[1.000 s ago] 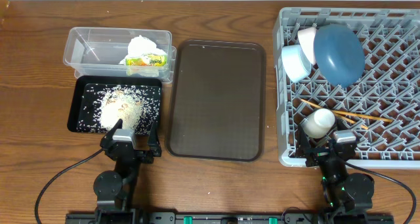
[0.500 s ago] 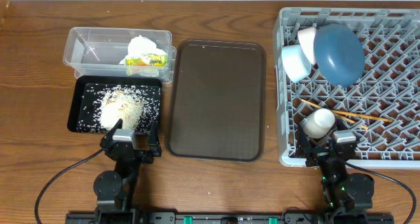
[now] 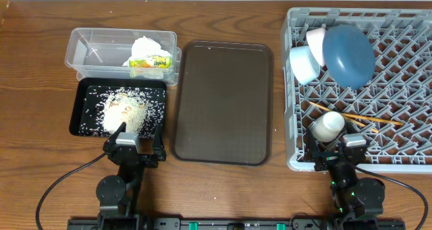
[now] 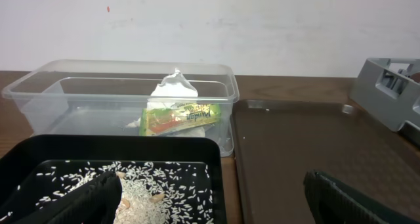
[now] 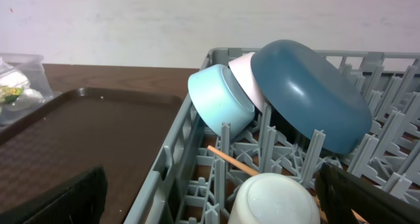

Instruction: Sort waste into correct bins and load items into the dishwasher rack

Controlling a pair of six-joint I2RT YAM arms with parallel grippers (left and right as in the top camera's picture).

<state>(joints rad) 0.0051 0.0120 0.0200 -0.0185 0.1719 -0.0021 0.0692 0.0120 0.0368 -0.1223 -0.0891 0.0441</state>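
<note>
Overhead straight down. Left wrist low, close over black tray [image 4: 111, 143]. Right wrist low at rack [image 5: 165, 175]. All share brown tray [image 3: 223, 88].

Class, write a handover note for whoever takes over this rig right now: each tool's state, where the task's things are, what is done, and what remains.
Left tool: open, empty, at the black tray's near edge.
Right tool: open, empty, at the rack's near edge.
Napkin and wrapper are in the clear tub; rice is in the black tray.
Dark-blue bowl, light-blue bowl and white bowl lean together in the rack's far left; cup and chopsticks lie nearer the front.
Done: sorting and loading, as far as seen.
Left: seemingly nothing.
</note>
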